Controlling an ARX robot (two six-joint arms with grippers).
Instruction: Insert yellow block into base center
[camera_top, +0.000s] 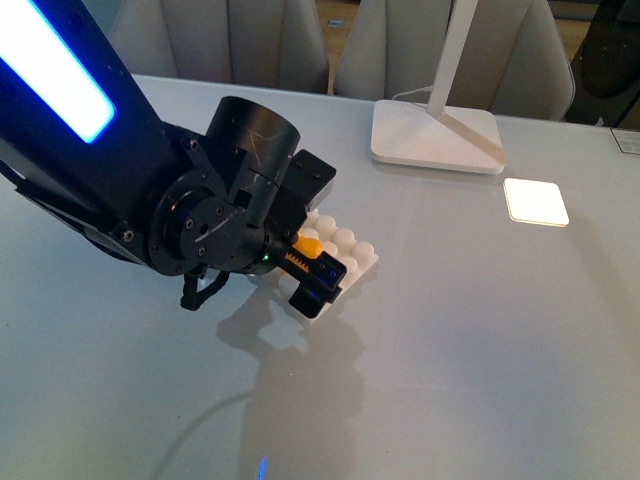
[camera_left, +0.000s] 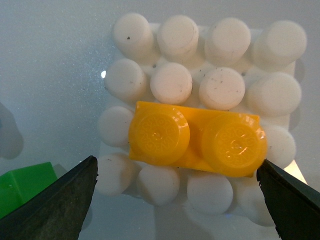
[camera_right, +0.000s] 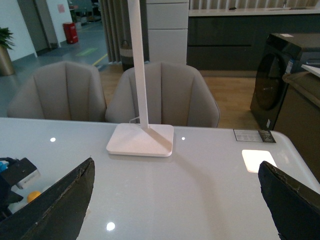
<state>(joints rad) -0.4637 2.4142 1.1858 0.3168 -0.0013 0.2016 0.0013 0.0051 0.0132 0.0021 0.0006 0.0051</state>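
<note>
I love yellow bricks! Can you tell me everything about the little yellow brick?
The small yellow-orange plastic brick is glossy, with two round studs on top, each faintly embossed. It sits flat on the square white studded base plate, across the two middle studs of one inner row, a little askew. White studs surround it. The left gripper is open above it, its black fingers not touching it.

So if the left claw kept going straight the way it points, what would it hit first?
Most likely the yellow block, which sits on the base directly ahead between the open left claw fingers; depth is hard to judge.
</note>
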